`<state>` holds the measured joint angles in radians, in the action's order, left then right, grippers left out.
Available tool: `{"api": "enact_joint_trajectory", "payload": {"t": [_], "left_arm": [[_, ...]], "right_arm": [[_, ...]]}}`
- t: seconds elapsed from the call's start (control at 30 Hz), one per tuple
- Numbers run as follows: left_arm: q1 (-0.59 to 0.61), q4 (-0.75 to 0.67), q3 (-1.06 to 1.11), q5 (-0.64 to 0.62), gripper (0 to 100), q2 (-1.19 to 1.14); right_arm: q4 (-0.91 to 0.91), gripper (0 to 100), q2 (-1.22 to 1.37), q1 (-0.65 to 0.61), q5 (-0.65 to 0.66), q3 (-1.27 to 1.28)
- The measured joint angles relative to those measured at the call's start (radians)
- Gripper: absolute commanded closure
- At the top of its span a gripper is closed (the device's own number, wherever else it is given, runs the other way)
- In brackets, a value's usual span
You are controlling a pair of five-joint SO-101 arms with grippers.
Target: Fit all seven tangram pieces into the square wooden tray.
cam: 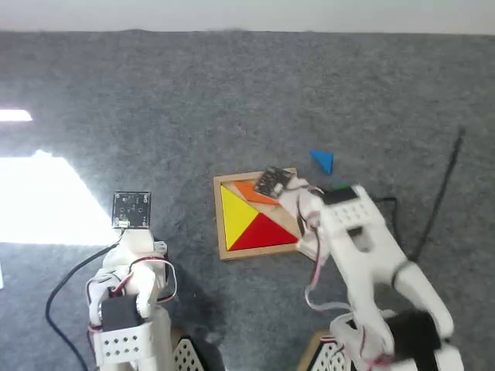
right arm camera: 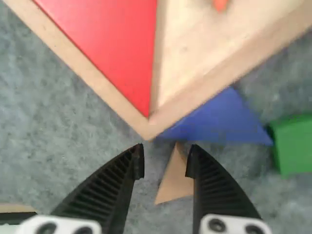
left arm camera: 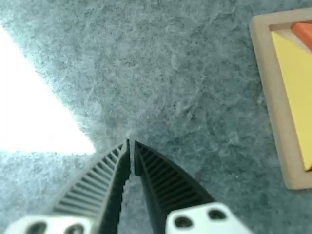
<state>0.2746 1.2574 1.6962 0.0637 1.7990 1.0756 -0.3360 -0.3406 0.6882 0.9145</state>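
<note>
The square wooden tray point(cam: 226, 251) lies mid-table and holds a yellow triangle point(cam: 235, 213), a red triangle point(cam: 265, 232) and an orange piece point(cam: 252, 190). My right arm point(cam: 352, 220) leans over its right side. My right gripper point(right arm camera: 163, 158) is open just off a tray corner point(right arm camera: 146, 127), its fingers on either side of a small tan triangle point(right arm camera: 174, 184) on the carpet. A blue triangle point(right arm camera: 219, 119) and a green piece point(right arm camera: 292, 144) lie beside that corner. Another small blue triangle point(cam: 322, 160) sits beyond the tray. My left gripper point(left arm camera: 130, 145) is shut and empty over carpet, left of the tray point(left arm camera: 269, 83).
Grey carpet covers the table. A bright patch of light point(cam: 39, 201) falls on the left side. A dark cable point(cam: 441, 193) runs along the right, and another cable point(cam: 66, 286) loops by the left arm's base.
</note>
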Motion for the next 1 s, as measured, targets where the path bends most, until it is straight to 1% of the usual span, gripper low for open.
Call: {"api": "enact_joint_trajectory", "payload": {"t": [0.17,0.33,0.47,0.6,0.67,0.77,0.87,1.0], "left_arm": [[0.0,0.0,0.0,0.0,99,0.0],[0.0,0.0,0.0,0.0,99,0.0],[0.0,0.0,0.0,0.0,99,0.0],[0.0,0.0,0.0,0.0,99,0.0],[0.0,0.0,0.0,0.0,99,0.0],[0.0,0.0,0.0,0.0,99,0.0],[0.0,0.0,0.0,0.0,99,0.0],[0.0,0.0,0.0,0.0,99,0.0]], "right_arm": [[-0.031,84.0,-0.055,0.077,0.043,0.054],[-0.057,84.1,-0.032,0.167,0.052,0.054],[-0.04,84.1,-0.055,0.247,0.052,0.054],[0.081,84.1,-0.212,0.222,0.048,0.057],[0.152,84.1,-0.318,0.178,0.025,0.066],[0.219,83.9,-0.433,0.153,-0.003,0.098],[0.213,84.0,-0.422,0.152,-0.009,0.115],[0.135,84.0,-0.281,0.14,-0.011,0.114]]}}
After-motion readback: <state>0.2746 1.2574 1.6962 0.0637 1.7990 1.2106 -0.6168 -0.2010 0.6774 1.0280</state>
